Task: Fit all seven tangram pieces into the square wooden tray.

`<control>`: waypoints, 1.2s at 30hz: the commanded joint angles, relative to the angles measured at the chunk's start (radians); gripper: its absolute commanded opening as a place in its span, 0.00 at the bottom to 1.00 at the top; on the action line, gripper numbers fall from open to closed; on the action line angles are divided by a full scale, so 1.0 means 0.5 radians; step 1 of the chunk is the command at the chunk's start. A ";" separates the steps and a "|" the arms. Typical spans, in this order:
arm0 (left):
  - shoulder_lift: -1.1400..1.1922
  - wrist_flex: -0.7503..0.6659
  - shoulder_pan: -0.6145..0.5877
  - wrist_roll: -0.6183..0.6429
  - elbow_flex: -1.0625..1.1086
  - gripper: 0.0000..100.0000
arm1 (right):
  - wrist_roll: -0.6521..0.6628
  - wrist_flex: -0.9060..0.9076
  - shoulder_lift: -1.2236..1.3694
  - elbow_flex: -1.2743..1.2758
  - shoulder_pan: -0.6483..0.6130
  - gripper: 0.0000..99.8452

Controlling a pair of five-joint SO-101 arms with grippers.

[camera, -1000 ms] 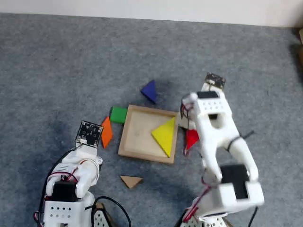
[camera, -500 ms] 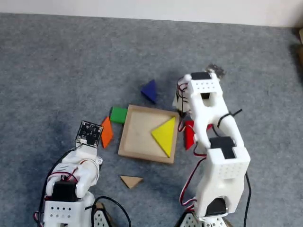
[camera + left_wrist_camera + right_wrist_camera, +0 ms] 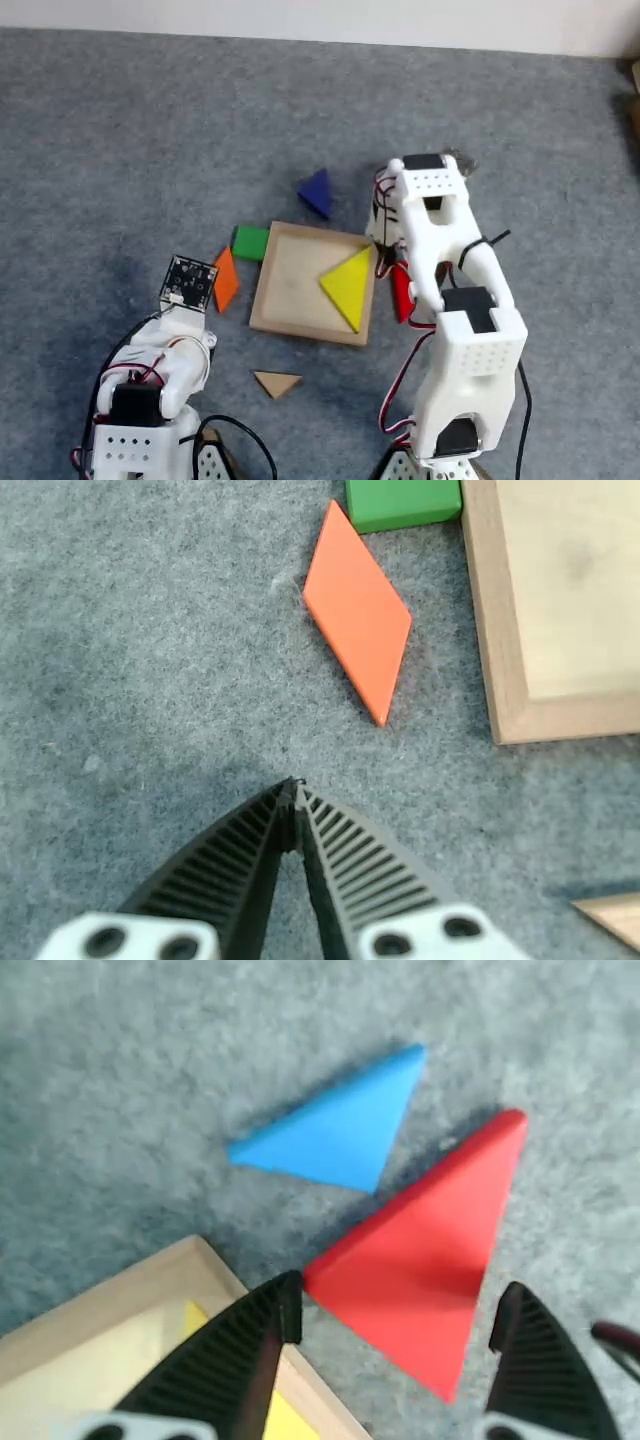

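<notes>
The yellow triangle [image 3: 350,282] lay inside the tray [image 3: 263,285], toward its right wall. Just right of the tray, the right jaws stood wide open astride the red triangle [image 3: 420,1270], seemingly not gripping it. The left jaws, closed on nothing, hung left of the tray near the orange piece [image 3: 358,650].

A grey carpet-like cloth [image 3: 140,120] is spread over the whole work surface, and its coarse, mottled nap is seen close up in both wrist views. Beyond its far edge, 1 pale strip [image 3: 300,15] is seen. A dark brown shape [image 3: 635,100] is cut off at the high view's right edge. Shadows are soft.
</notes>
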 commanded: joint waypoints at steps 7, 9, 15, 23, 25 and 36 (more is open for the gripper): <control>-0.106 0.012 -0.026 -0.015 0.041 0.01 | 0.000 0.044 -0.038 -0.100 0.081 0.29; -0.106 0.012 -0.026 -0.015 0.041 0.01 | 0.012 0.044 -0.038 -0.100 0.097 0.29; -0.106 0.012 -0.026 -0.015 0.041 0.01 | 0.123 -0.038 -0.038 0.048 0.100 0.29; -0.106 0.012 -0.026 -0.015 0.041 0.01 | 0.123 -0.272 -0.041 0.269 0.100 0.29; -0.106 0.012 -0.026 -0.015 0.041 0.01 | 0.126 -0.265 -0.044 0.275 0.100 0.29; -0.106 0.012 -0.026 -0.015 0.041 0.01 | 0.279 -0.262 -0.060 0.275 0.103 0.14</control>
